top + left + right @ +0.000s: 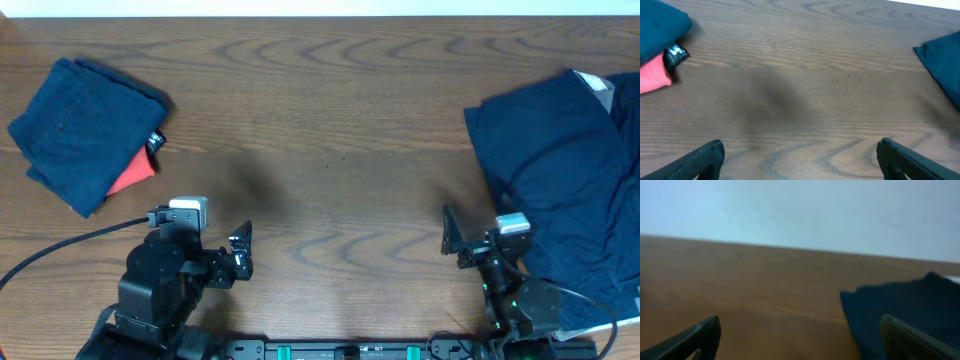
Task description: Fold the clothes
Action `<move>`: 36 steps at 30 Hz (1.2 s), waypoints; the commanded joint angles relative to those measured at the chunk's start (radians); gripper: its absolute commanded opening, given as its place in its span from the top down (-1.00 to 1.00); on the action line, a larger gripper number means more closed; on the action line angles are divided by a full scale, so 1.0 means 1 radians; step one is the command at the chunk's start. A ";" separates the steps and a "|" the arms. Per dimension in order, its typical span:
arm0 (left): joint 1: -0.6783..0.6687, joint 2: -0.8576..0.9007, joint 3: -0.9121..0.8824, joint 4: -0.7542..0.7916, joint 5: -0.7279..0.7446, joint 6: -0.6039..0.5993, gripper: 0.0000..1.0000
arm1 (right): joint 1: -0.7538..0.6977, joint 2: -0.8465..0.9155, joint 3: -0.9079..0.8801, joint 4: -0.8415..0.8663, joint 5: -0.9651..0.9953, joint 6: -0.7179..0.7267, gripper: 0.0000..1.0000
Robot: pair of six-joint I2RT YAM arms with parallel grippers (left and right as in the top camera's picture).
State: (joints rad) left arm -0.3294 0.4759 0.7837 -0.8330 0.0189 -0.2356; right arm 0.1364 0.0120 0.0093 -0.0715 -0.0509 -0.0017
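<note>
The wooden surface [330, 120] is bare across its wide middle, with cloth at both ends. The largest piece is the loose navy garment [560, 170] at the right edge. It lies spread and rumpled, runs out of the overhead view, and shows a pale label [597, 85] near its top corner (nothing on it looks squared up). It seems to be the work that remains.

At the far left lies the folded navy bundle [80, 125], a compact, doubled-over rectangle that appears finished. By that reading the task is about half done.

A smaller red garment [130, 175] pokes out from under the bundle's right corner. A small dark glinting item [155, 140] sits just beside it, too small to identify.

The left arm's fingers [695, 162] are spread wide over bare wood near the front edge and hold nothing. The right arm's fingers [690, 340] are likewise parted and empty, just beside the loose garment's left edge and not touching it.

Nothing blocks the path to the loose garment. The likely difficulty is that part of it hangs past the camera's edge.
</note>
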 commanded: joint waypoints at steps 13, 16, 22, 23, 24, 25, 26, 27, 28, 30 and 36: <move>-0.003 0.000 0.002 0.001 -0.011 -0.006 -0.96 | 0.022 -0.007 -0.004 -0.002 0.024 -0.067 -0.98; -0.003 0.000 0.002 0.001 -0.011 -0.006 -0.96 | 0.022 -0.007 -0.004 -0.002 0.024 -0.067 -0.99; -0.003 0.000 0.002 0.001 -0.011 -0.006 -0.96 | 0.022 -0.007 -0.004 -0.002 0.024 -0.067 -0.99; -0.003 0.000 0.002 0.001 -0.011 -0.006 -0.96 | 0.022 -0.007 -0.004 -0.002 0.024 -0.067 -0.98; -0.003 0.000 0.002 0.001 -0.011 -0.006 -0.96 | 0.022 -0.007 -0.004 -0.002 0.024 -0.067 -0.98; -0.003 0.000 0.002 0.001 -0.011 -0.006 -0.96 | 0.022 -0.007 -0.004 -0.002 0.024 -0.067 -0.98; -0.003 0.000 0.002 0.001 -0.011 -0.006 -0.96 | 0.022 -0.007 -0.004 -0.002 0.024 -0.067 -0.98; -0.003 0.000 0.002 0.001 -0.011 -0.006 -0.96 | 0.022 -0.007 -0.004 -0.002 0.024 -0.067 -0.99; -0.003 0.000 0.002 0.001 -0.011 -0.006 -0.95 | 0.022 -0.007 -0.004 -0.002 0.024 -0.067 -0.99; -0.003 0.000 0.002 0.001 -0.011 -0.006 -0.96 | 0.022 -0.007 -0.004 -0.002 0.024 -0.067 -0.99; -0.003 0.000 0.002 0.000 -0.011 -0.006 -0.96 | 0.022 -0.007 -0.004 -0.002 0.024 -0.067 -0.97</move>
State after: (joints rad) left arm -0.3294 0.4759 0.7837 -0.8326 0.0189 -0.2359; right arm 0.1486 0.0120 0.0090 -0.0708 -0.0334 -0.0566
